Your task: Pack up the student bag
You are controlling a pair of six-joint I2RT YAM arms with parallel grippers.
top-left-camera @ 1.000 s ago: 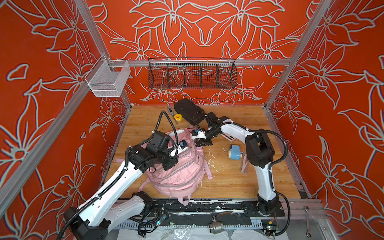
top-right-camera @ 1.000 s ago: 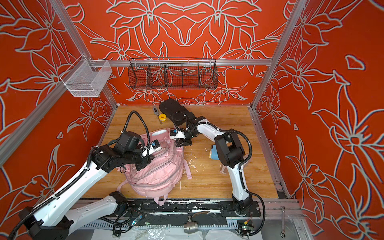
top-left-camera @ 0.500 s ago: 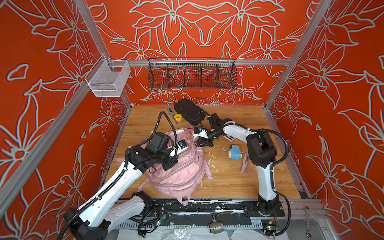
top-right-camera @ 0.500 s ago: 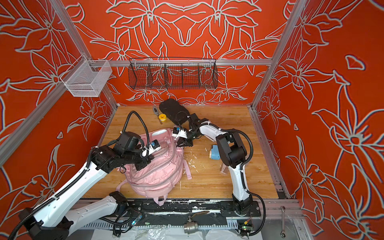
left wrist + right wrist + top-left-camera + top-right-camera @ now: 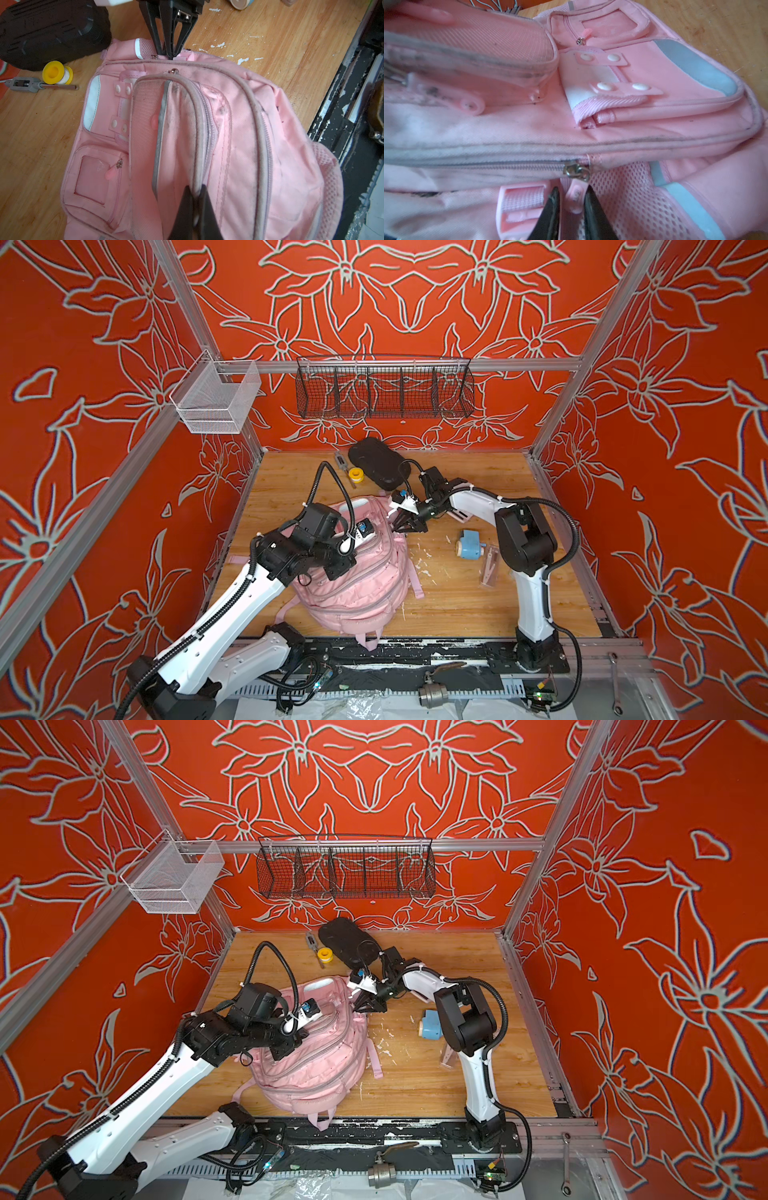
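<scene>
The student bag (image 5: 361,580) (image 5: 316,1065) lies front side up on the wooden floor, pale pink with grey-edged zips. My left gripper (image 5: 194,191) (image 5: 338,570) is shut on the grey piped edge of a front pocket's flap (image 5: 197,124), held up off the bag. My right gripper (image 5: 572,195) (image 5: 401,526) sits at the bag's right side. Its fingers stand slightly apart, with the pink zip pull tab (image 5: 576,197) between them, just below the metal slider (image 5: 576,171). The tab touches one finger; a small gap shows on the other side.
A black hard case (image 5: 376,468), a yellow tape roll (image 5: 356,475) and a grey tool (image 5: 341,458) lie behind the bag. A blue sharpener (image 5: 469,543) and a clear pinkish piece (image 5: 488,570) lie to its right. Wire baskets (image 5: 384,391) (image 5: 214,402) hang on the walls.
The right arm's elbow has drifted slightly to the right while its gripper stays at the bag's right side. The left arm holds the same grip and place.
</scene>
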